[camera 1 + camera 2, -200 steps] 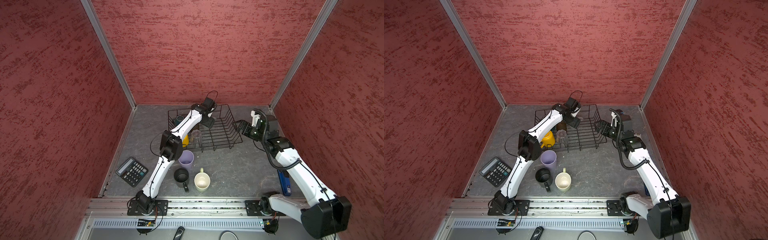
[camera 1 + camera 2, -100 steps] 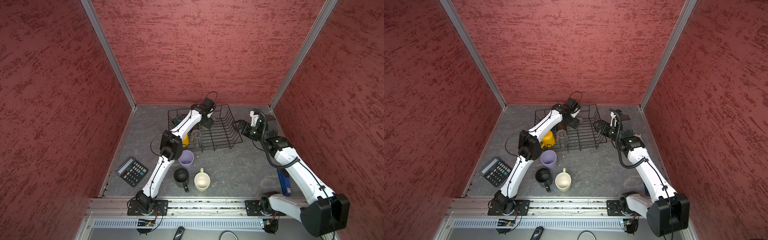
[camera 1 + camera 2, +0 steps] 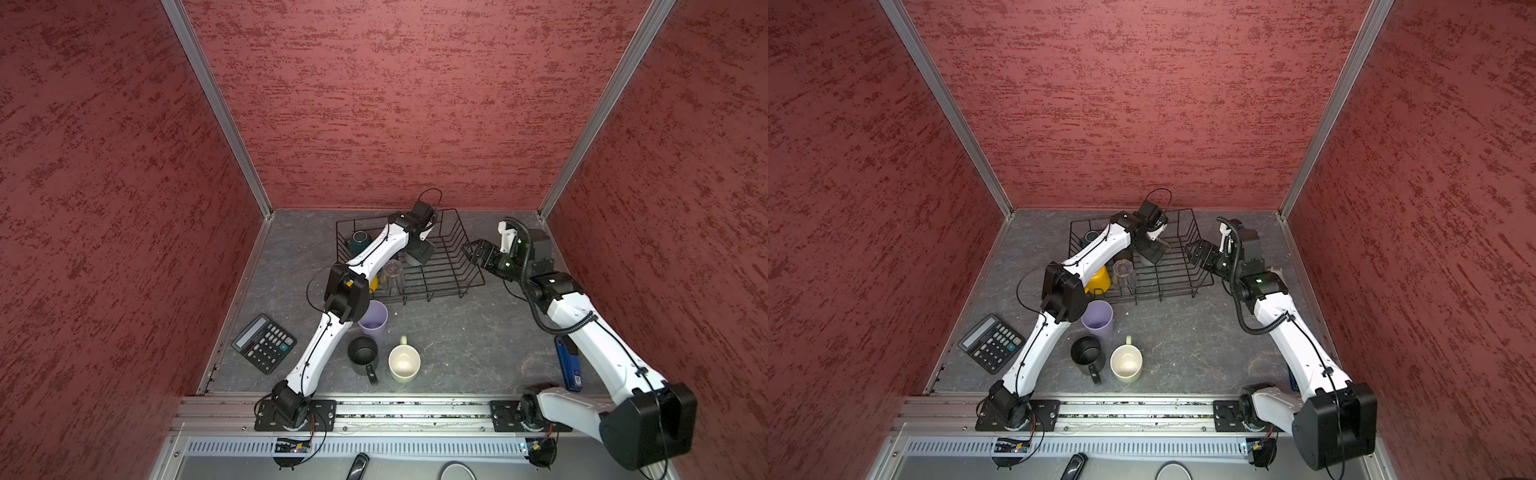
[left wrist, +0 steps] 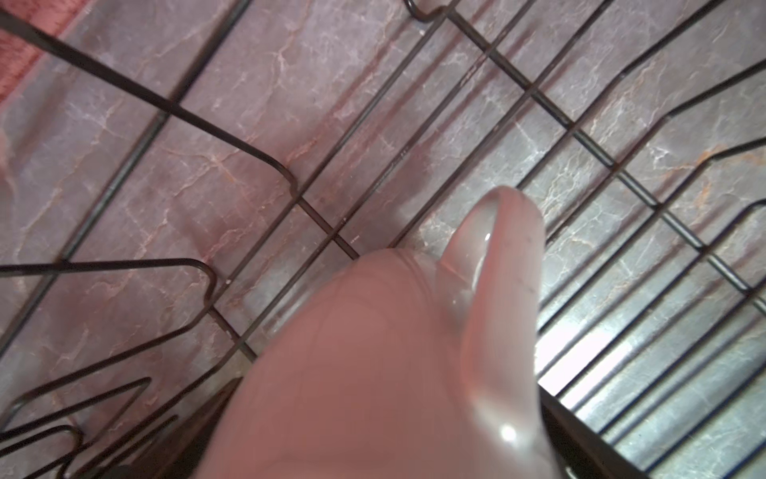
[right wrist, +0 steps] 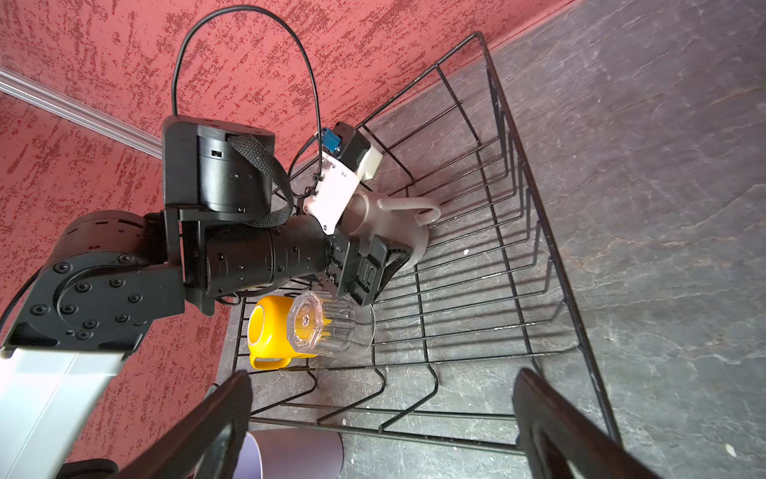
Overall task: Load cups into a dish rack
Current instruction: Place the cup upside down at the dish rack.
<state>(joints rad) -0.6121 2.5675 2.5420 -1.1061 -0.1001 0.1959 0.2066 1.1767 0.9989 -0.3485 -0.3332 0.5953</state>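
From where I stood, the placing step looked nearly done: the left jaws sat around the grey mug [image 5: 391, 220], which rested on the wire floor inside the rack [image 3: 444, 266], though I could not tell whether they gripped it or stood clear of it. A teal mug [image 3: 358, 240], a yellow mug [image 3: 1098, 279] and a clear glass [image 3: 392, 271] were in the rack too. The right jaws hung wide open and empty just beside the rack's right end. The lilac tumbler [image 3: 374, 321], black mug [image 3: 363, 355] and cream mug [image 3: 404, 364] stood out on the surface [image 3: 457, 332], close together. Next, I judged, the left arm [image 3: 324, 345] needed to back straight out without tipping the grey mug, then go for the tumbler
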